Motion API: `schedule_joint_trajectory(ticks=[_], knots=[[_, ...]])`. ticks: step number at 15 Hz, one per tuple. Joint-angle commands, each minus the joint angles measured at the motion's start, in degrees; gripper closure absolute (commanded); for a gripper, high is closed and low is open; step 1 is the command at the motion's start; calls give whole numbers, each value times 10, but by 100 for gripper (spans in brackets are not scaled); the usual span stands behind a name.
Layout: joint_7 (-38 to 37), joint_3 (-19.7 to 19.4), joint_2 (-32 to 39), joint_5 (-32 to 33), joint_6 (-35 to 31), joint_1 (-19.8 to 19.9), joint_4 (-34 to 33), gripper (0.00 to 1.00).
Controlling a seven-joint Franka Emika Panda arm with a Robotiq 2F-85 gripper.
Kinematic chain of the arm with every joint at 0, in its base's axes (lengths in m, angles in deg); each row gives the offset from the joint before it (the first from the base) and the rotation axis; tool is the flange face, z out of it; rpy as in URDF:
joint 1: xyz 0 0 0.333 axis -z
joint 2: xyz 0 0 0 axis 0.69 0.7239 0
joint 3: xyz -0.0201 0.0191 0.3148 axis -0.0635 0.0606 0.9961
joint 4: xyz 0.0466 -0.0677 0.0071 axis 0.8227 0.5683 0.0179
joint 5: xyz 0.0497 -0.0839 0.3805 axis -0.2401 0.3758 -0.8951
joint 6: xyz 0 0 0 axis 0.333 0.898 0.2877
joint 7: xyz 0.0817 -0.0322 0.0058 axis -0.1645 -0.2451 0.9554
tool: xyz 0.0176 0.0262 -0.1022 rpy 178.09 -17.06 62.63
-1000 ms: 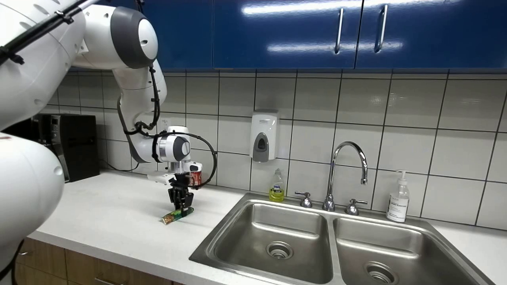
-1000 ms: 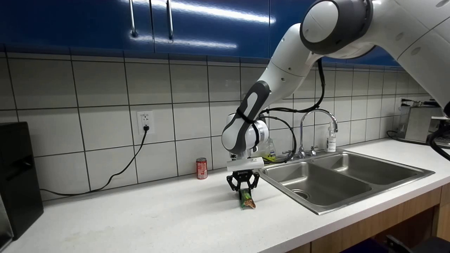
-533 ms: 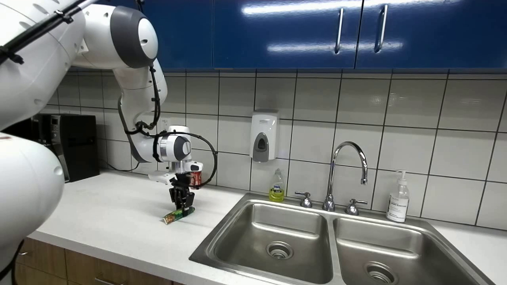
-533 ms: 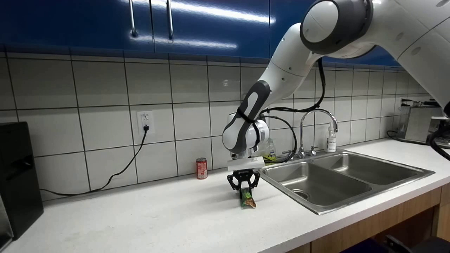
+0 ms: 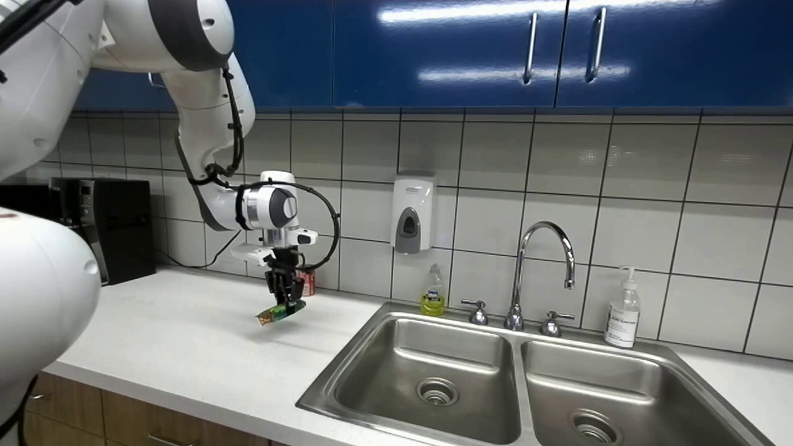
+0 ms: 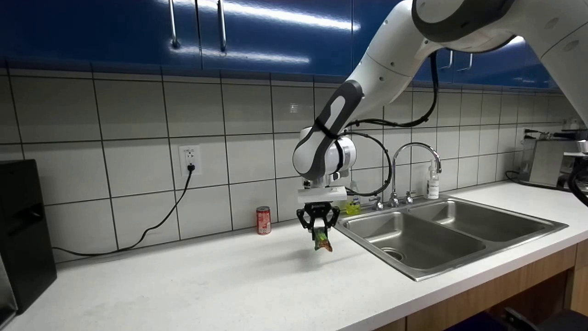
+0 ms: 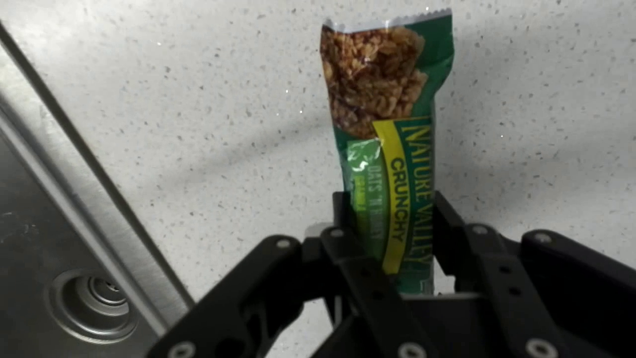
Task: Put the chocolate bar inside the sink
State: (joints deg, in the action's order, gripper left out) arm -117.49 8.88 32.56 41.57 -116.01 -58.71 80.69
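bar (image 7: 382,154): slim flat packet, dark green; brown oat picture at one end, lighter green panel, curved yellow band
print on bar: "NATURE VALLEY" and "CRUNCHY", running lengthwise
bar ends: pale crimped edge beyond oat picture; opposite end partly hidden by tool (image 7: 389,211)
bar axis: near vertical in wrist view, oat end up, slight lean left
oat end: points away from tiled wall (image 5: 365,207) in both exterior views; can't tell if bar is dead level
bar place: in the air above tabletop (image 6: 206,289), shadow below; left of and near sink (image 5: 522,378) in both exterior views
tool: gripping bar, pressed on both long sides
bar count: 1; tool 1
sink count: 1, with 2 basins (image 5: 458,353), 2 drains (image 5: 437,393)
faucet (image 5: 518,266): 1, plus 2 tap handles (image 5: 478,314)
bottles: 2, dish soap bottle (image 5: 433,294) and pump bottle (image 5: 622,316)
wall dispenser (image 5: 414,210): 1
red can (image 6: 263,220): 1, near wall
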Motion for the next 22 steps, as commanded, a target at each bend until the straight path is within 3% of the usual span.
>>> schedule_joint_trajectory(ticks=[1,8,14,22], knots=[[-21,-1,-68,-4,5,3,60,85],[-44,-17,-147,-4,-5,44,151,85],[-28,-51,-207,-5,-11,117,223,85],[17,-109,-210,-13,-15,221,224,85]])
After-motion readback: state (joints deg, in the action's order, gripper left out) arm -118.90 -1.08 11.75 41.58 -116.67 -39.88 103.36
